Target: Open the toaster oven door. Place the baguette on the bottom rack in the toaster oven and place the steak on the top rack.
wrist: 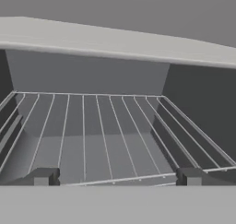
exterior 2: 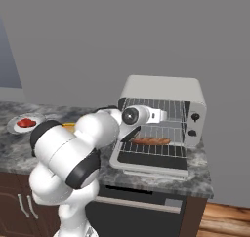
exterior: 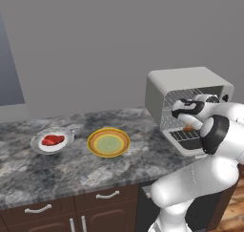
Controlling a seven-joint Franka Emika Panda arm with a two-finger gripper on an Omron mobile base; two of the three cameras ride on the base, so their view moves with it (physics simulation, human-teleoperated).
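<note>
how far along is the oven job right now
Done: the door hangs open and the baguette lies on the bottom rack. In hand: nothing; the gripper is open and empty at the oven mouth, looking along the top rack. Left: the steak is on its white plate on the counter, and must go on the top rack.

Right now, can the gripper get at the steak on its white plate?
Probably yes, after a wide swing. The open, empty gripper is at the toaster oven, while the steak lies uncovered on its white plate, far along the counter.
</note>
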